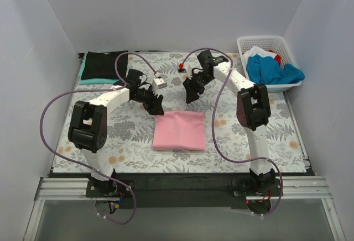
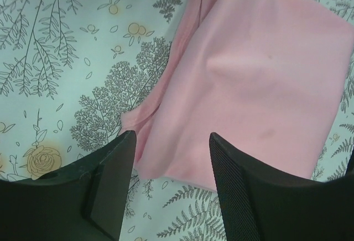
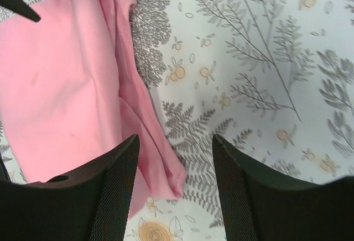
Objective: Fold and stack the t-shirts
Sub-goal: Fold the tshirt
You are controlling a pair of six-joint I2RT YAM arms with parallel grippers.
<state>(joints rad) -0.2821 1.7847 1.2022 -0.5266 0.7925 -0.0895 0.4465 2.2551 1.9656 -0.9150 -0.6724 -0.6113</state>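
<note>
A pink t-shirt (image 1: 180, 130) lies folded into a rough square on the floral tablecloth, mid-table. My left gripper (image 1: 155, 106) hovers open just above its far left corner; the left wrist view shows the pink cloth (image 2: 260, 80) beyond the empty open fingers (image 2: 113, 180). My right gripper (image 1: 192, 94) hovers open above the far right corner; the pink cloth's layered edge (image 3: 138, 114) lies below its fingers (image 3: 116, 191). A black t-shirt (image 1: 104, 65) lies folded on a teal one (image 1: 93, 80) at the far left. Blue (image 1: 274, 71), white and red shirts sit in the basket.
A white lattice basket (image 1: 265, 43) stands at the far right corner. White walls close in the table on three sides. The floral tablecloth (image 1: 232, 141) covers the work surface, with a black strip along its near edge.
</note>
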